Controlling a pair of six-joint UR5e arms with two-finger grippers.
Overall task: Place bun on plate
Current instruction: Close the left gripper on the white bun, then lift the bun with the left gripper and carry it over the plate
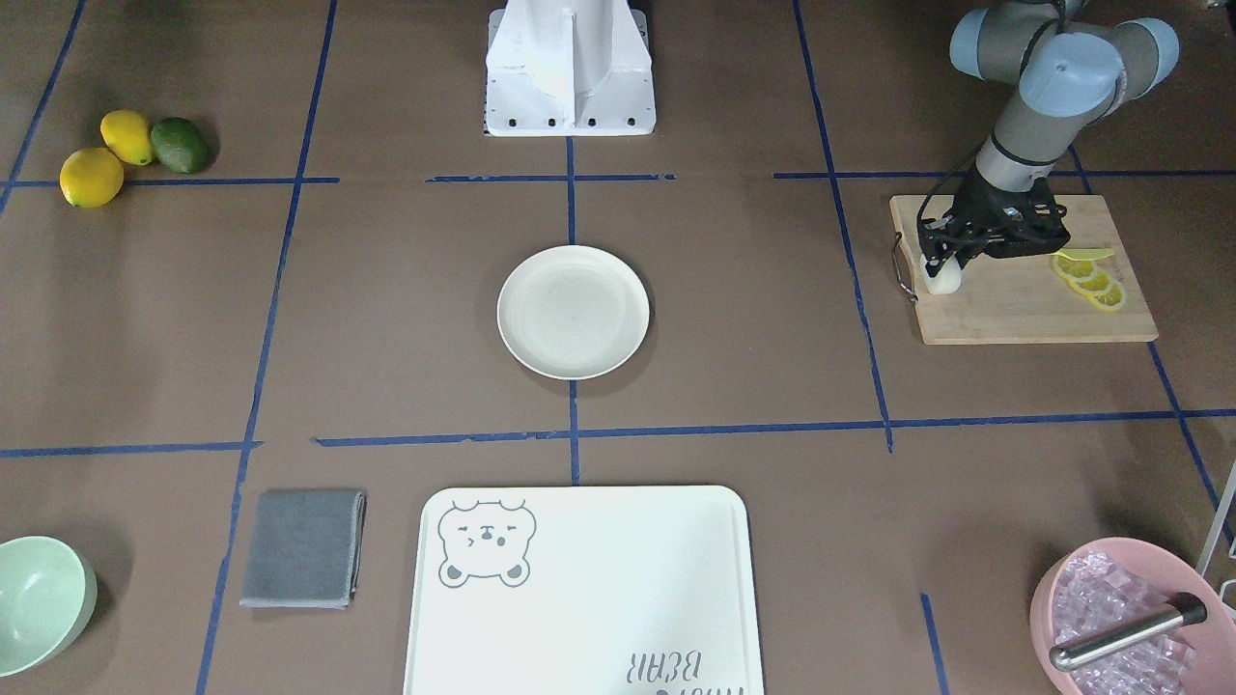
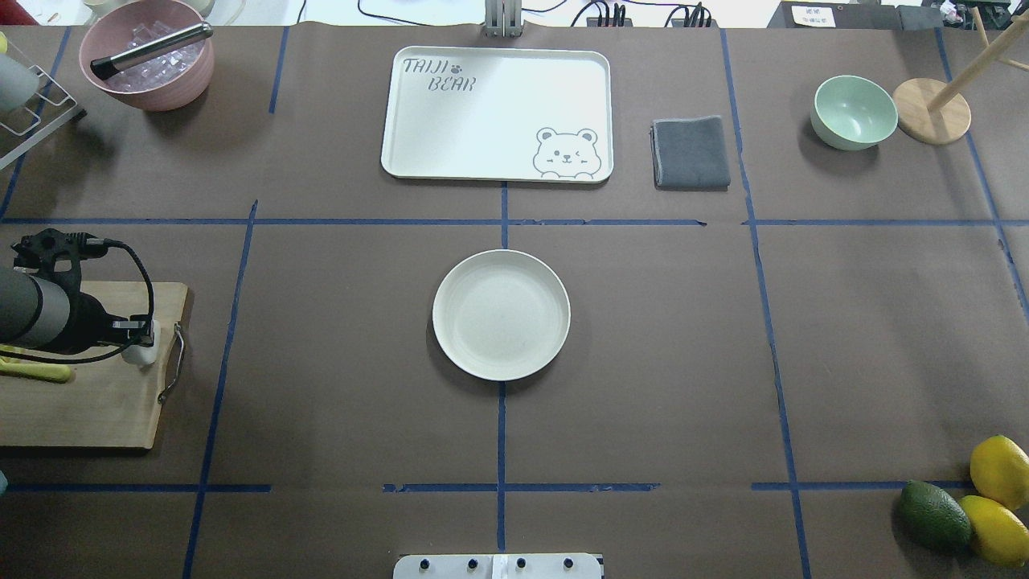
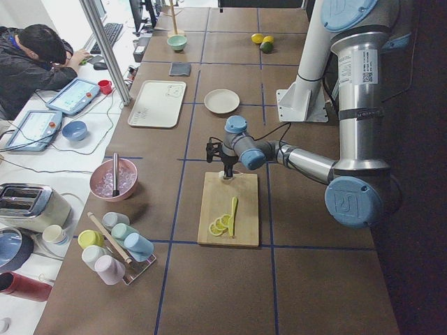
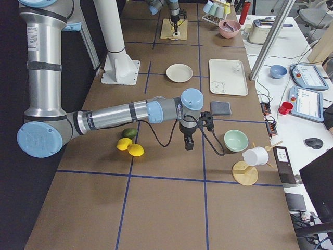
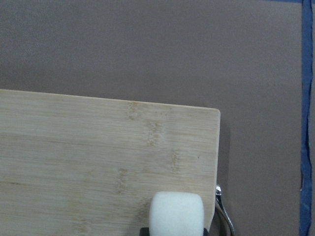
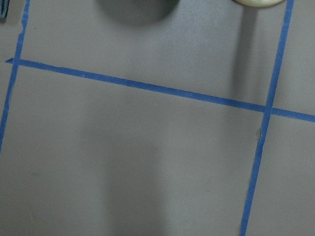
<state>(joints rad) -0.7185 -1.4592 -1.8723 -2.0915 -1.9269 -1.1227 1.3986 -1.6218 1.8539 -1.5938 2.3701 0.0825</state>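
Overhead exterior view: we are finding the bun (image 2: 145,354) resting on the cutting board (image 2: 80,410), at the board's edge that faces the plate (image 2: 501,314) and just beside the board's metal handle (image 2: 172,371). The board is lying at the table's left edge; the plate is sitting at the table's centre, well apart from it.

The left gripper (image 2: 138,336) is standing directly over the bun. In the left wrist view its dark fingers (image 5: 143,230) are showing tight against both flanks of the bun, so we are judging it to be pinching the bun, which does not look lifted off the board. We are not able to settle the bun's long axis from these views.

The right gripper (image 4: 188,142) is showing in the exterior right view and at the top edge of the exterior left view, hanging above the table near the right edge. Its jaws are standing wide open.

The governing relation: the plate is lying to the robot's right of the loaded gripper, across bare table. The left arm is nearer by far, so we are judging that lift and carry fall to it.
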